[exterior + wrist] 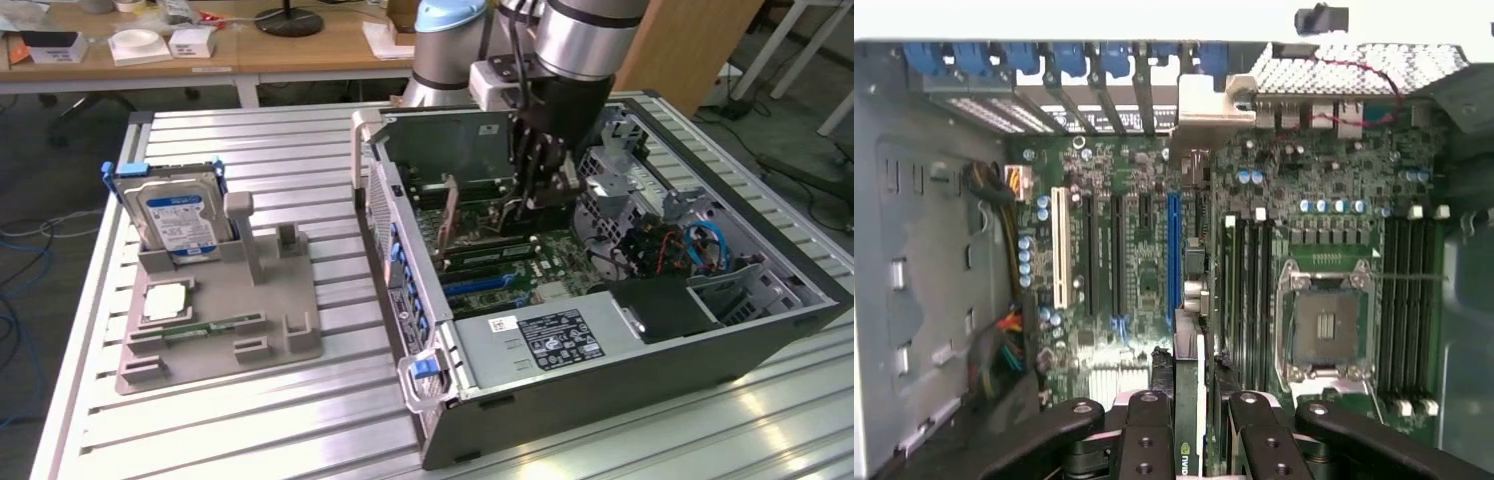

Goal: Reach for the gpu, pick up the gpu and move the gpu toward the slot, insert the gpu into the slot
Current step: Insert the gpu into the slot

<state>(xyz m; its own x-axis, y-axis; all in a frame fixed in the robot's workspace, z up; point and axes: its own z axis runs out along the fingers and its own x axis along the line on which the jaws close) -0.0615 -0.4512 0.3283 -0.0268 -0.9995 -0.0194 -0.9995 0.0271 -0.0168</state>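
Worktop (240, 430) is ribbed silver aluminium, with wooden desks (307, 45) behind it at the top of the exterior view. An open grey computer case (601, 380) sits on that view's right. The arm drops straight down into the case. Its black end effector (541, 190) is clamped on the thin green gpu card (1187, 452), right beside the long blue slot (1173, 260). Can't tell if they're touching.

The gpu (1186, 452), a thin green card with a pale logo printed on it, is held upright on its edge and is seen edge-on in the wrist view. The slot (1173, 262), a long narrow blue plastic strip on the green motherboard (1144, 200), is seen just beside the card and parallel to it. Whether they touch cannot be told.
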